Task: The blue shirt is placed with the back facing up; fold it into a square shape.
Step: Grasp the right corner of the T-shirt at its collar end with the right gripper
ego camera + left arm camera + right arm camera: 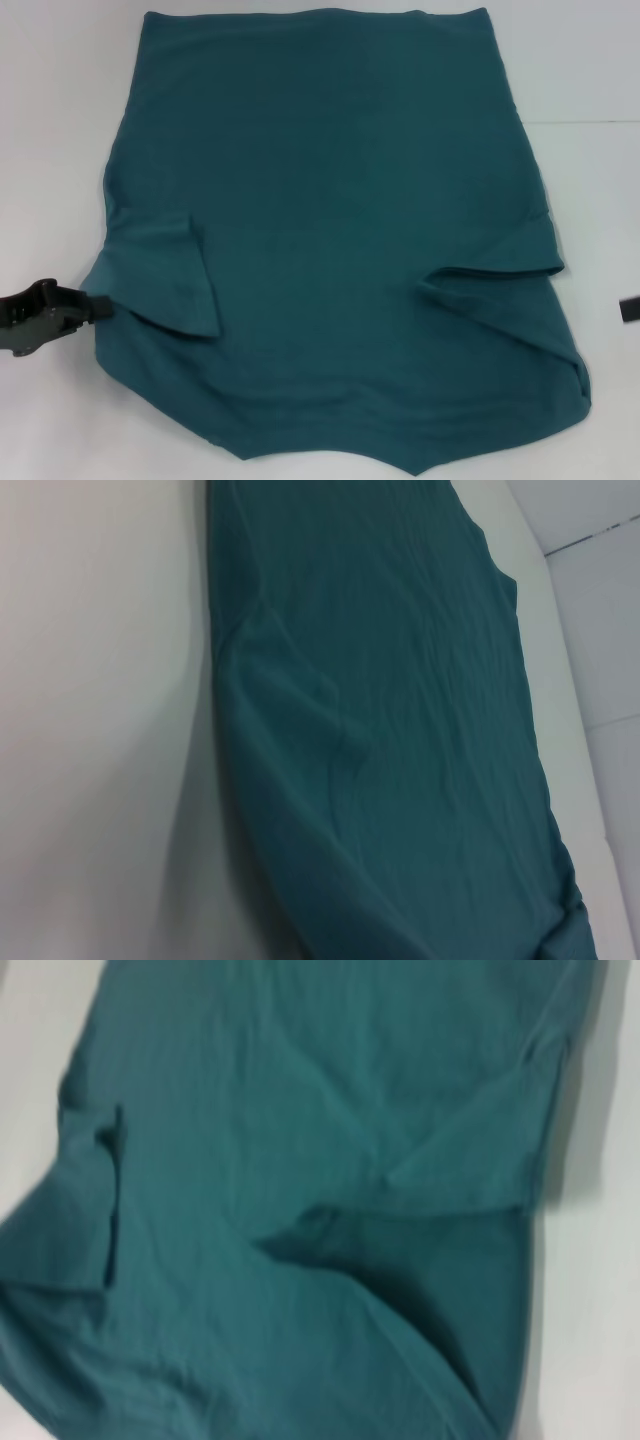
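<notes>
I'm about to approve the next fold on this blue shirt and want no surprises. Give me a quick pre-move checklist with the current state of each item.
1. Blue shirt lies spread on the white table, plain side up: ok.
2. Both sleeves folded inward onto the body, left sleeve and right sleeve: ok.
3. Cloth smooth: not ok, creases run near the right sleeve.
4. Left hand at the shirt's left edge beside the sleeve: ok.
5. Left hand's grip on the cloth: ok.
6. Right hand in position: cannot tell, only a dark bit shows at the head view's right edge, apart from the shirt.
</notes>
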Motion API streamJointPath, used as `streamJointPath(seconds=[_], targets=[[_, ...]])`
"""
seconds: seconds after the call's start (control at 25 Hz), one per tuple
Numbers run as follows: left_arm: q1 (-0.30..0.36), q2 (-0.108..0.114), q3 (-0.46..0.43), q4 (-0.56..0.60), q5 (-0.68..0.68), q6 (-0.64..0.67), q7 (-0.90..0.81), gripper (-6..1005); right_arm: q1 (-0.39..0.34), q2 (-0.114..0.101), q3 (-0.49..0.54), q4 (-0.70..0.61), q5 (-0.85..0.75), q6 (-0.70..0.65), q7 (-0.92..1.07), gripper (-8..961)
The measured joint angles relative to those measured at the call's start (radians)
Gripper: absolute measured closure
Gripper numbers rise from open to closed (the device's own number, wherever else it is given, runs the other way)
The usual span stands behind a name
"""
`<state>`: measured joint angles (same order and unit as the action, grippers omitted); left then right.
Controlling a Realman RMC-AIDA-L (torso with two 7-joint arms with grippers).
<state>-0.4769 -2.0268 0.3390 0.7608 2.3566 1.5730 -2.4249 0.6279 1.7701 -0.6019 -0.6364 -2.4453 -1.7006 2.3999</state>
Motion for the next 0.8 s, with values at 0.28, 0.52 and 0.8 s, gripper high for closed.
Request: streamJointPath(seconds=[0.28, 0.52, 0.8], targets=[[-0.005, 0.003, 0.001, 0.000, 0.001, -0.013, 0.003, 985, 0.003, 0.042, -0.008, 0.000, -0.032, 0.017, -0.086, 328], [-0.005, 0.002, 0.002, -0.003, 0.001, -0.024, 0.004, 985, 0.014, 0.081, -0.056, 0.000, -0.075, 0.069, -0.118, 327], [-0.003, 0.001, 0.002, -0.006, 0.001, -0.024, 0.004, 986, 0.018, 0.100, -0.089, 0.000, -0.087, 0.105, -0.119, 327]])
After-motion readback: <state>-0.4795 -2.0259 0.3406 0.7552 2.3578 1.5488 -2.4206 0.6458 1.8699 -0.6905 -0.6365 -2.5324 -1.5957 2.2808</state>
